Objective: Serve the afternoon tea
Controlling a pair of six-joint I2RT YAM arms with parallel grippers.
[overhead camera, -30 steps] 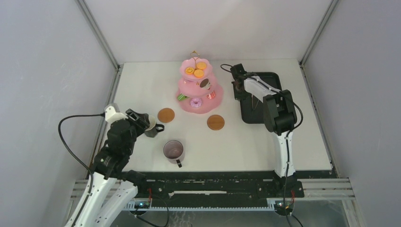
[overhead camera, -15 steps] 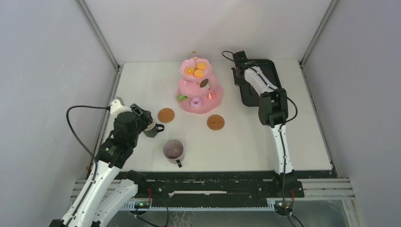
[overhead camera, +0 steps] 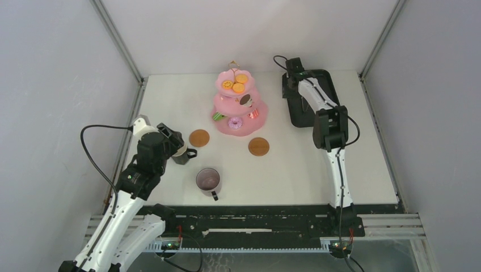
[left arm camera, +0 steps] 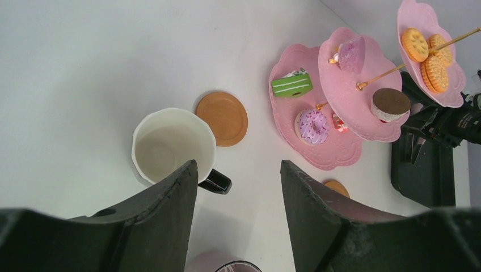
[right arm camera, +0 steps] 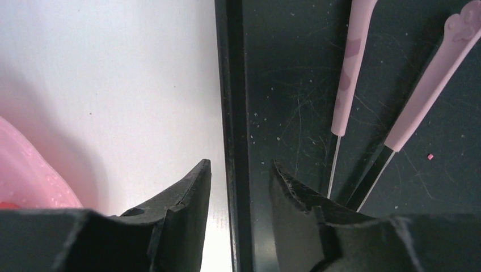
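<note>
The pink three-tier cake stand at the table's back centre carries biscuits, a brown pastry and a doughnut. Two brown coasters lie in front of it. A dark mug with a white inside stands left of the nearer coaster. My left gripper hovers over its handle side, open and empty. A second mug stands nearer the bases. My right gripper is open, its fingers either side of the black tray's left rim, holding nothing.
Two thin utensils with pink handles lie inside the black tray at the back right. The stand's pink edge shows just left of my right gripper. Grey walls enclose the table on three sides.
My right gripper has moved toward the back along the tray's left edge and gone from shut to open. The left arm shifted slightly over the mug.
</note>
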